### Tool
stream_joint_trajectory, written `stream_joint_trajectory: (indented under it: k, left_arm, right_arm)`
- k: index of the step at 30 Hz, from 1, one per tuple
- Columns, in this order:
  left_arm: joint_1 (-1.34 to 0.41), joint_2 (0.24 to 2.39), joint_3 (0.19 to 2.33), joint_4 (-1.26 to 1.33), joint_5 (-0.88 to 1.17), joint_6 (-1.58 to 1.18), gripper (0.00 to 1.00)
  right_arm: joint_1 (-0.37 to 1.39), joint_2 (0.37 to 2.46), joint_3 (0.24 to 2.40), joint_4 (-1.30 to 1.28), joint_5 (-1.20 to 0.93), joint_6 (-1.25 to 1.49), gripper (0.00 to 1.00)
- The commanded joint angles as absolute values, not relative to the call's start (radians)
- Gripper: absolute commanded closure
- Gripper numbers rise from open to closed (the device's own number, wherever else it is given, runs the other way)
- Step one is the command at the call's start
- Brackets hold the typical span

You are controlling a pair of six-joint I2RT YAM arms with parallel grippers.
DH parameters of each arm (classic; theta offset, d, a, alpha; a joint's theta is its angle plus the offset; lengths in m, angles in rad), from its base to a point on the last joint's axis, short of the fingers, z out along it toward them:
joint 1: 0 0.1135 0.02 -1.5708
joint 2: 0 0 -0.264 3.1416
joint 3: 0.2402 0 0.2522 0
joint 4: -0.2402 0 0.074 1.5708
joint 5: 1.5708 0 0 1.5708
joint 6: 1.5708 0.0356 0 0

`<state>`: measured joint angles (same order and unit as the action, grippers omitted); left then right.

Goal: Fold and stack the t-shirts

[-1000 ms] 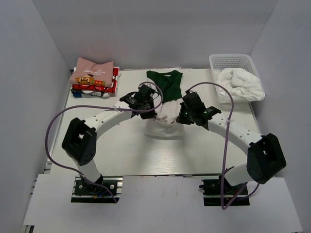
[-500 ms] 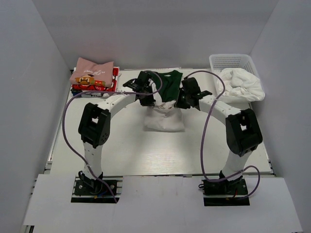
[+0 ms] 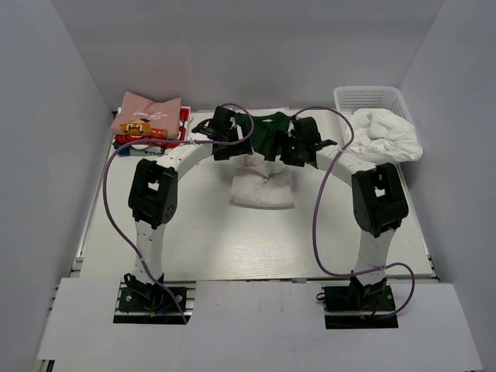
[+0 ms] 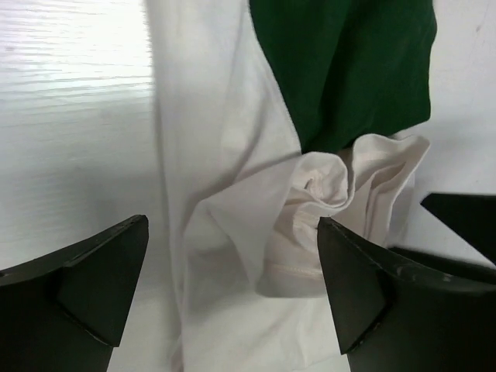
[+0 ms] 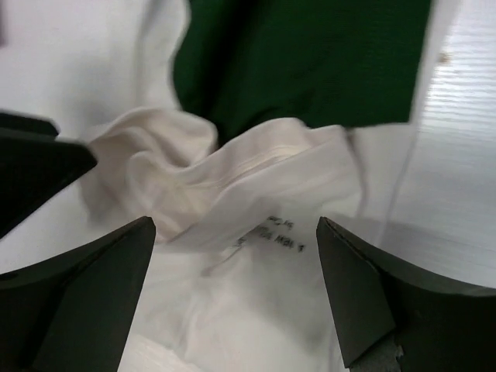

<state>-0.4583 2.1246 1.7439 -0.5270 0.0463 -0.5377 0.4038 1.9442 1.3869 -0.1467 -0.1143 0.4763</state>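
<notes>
- Left gripper (image 4: 232, 225): jaws wide apart, nothing clamped between.
- Right gripper (image 5: 235, 225): jaws wide apart too, clamped on nothing.
- Directly under both grippers: off-white shirt with a dark green upper part, crumpled, lying on the table (image 3: 194, 232).
- Just beyond the left gripper's fingertips: bunched off-white fabric below the green upper part.
- Well to the left of the left gripper: stack of folded shirts (image 3: 149, 124), pink on top, red below.
- To the right of the right gripper: white basket (image 3: 372, 99) holding white cloth (image 3: 384, 136).

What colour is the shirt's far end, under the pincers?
The shirt's far end is dark green; clearest in left wrist view.
</notes>
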Motion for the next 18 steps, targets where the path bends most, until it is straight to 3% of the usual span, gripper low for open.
stream_joint_trajectory:
  k: [1, 7, 12, 18]
  left_arm:
    - [-0.451, 1.967, 1.692, -0.548, 0.005, -0.506, 0.00]
    - [-0.451, 1.738, 1.381, -0.514, 0.043, -0.554, 0.00]
    - [-0.451, 1.545, 1.201, -0.581, 0.014, -0.589, 0.00]
    - [-0.451, 1.427, 1.109, -0.617, 0.015, -0.611, 0.00]
  right_arm:
    - [0.416, 1.838, 1.291, -0.034, -0.291, 0.405, 0.10]
    - [0.456, 1.856, 1.224, 0.058, -0.493, 0.416, 0.10]
    - [0.480, 2.001, 1.308, 0.136, -0.494, 0.452, 0.10]
    - [0.446, 2.238, 1.696, 0.114, -0.330, 0.473, 0.10]
